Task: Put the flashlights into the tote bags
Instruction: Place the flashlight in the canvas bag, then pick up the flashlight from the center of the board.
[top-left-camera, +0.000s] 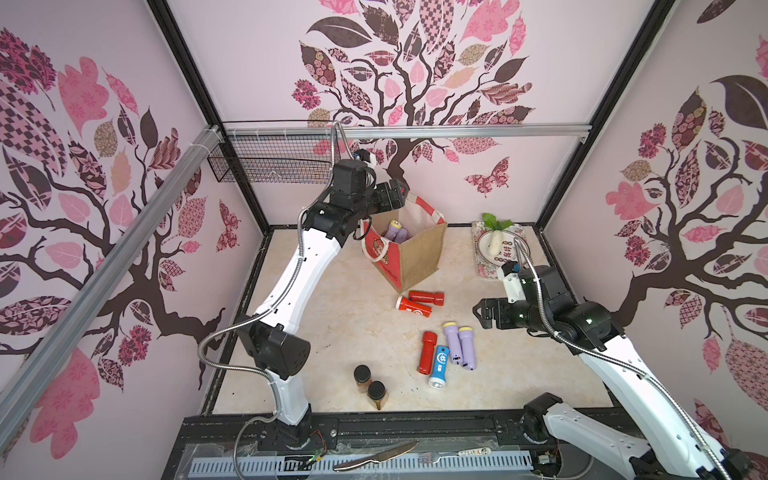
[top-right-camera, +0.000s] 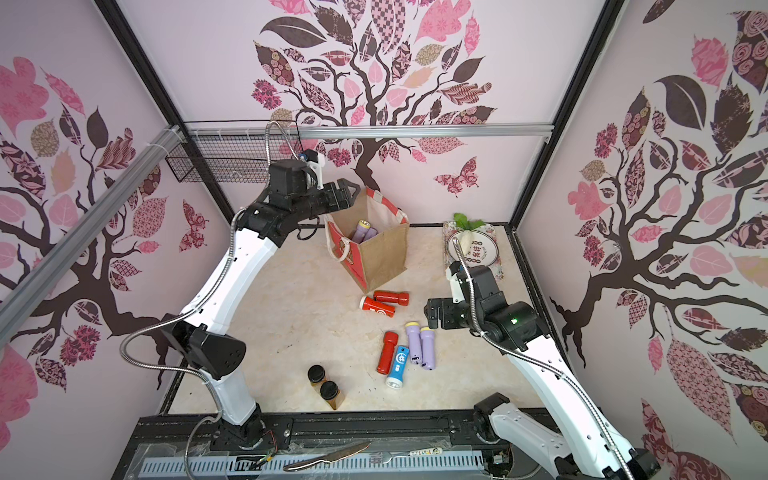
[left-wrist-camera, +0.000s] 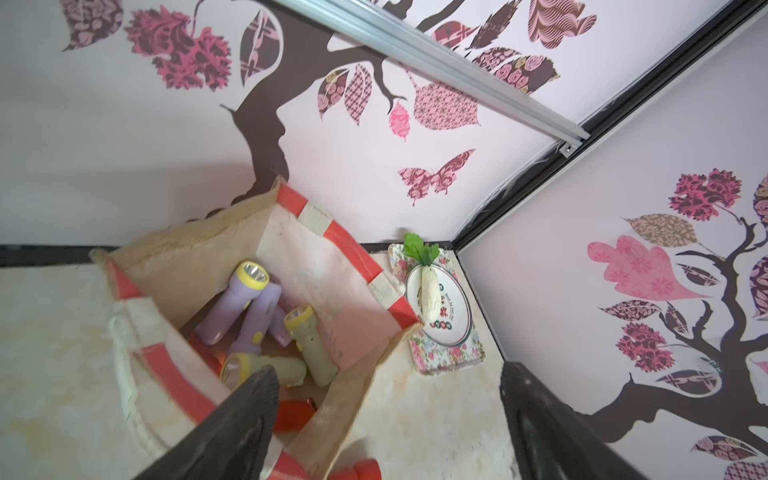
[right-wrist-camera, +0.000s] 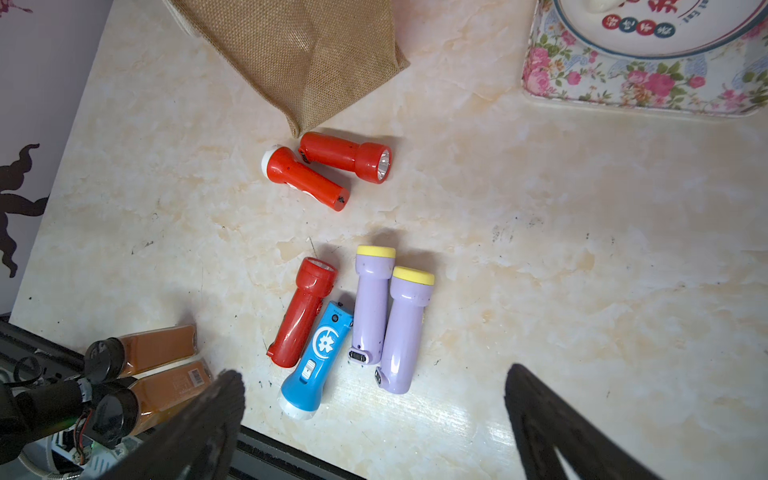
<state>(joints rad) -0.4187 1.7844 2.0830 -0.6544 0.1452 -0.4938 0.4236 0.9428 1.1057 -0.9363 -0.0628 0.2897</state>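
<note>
Top views, left to right. Black wire basket hangs on the rear wall; its contents cannot be made out. Left gripper is above the left rim of the tote bag, jaws spread wide, holding nothing. Two brown jars, black lids on, touch each other near the front of the worktop. The tote bag stands upright toward rear centre, mouth open.

Left wrist view into the bag:
- Three lilac flashlights lean on the white lining.
- Two pale green flashlights are beside and below them.
- One red flashlight lies at the bottom, partly hidden by a jaw.

Loose on the worktop:
- A red pair, touching, lies just beside the bag's foot.
- Nearer the front is a touching row: red torch, blue flashlight and two lilac torches.

Floral tray at rear right carries a white plate, and a white radish toy with green leaves lies on it. Right gripper hovers just right of the loose row, between it and the tray, jaws fully released, empty.
</note>
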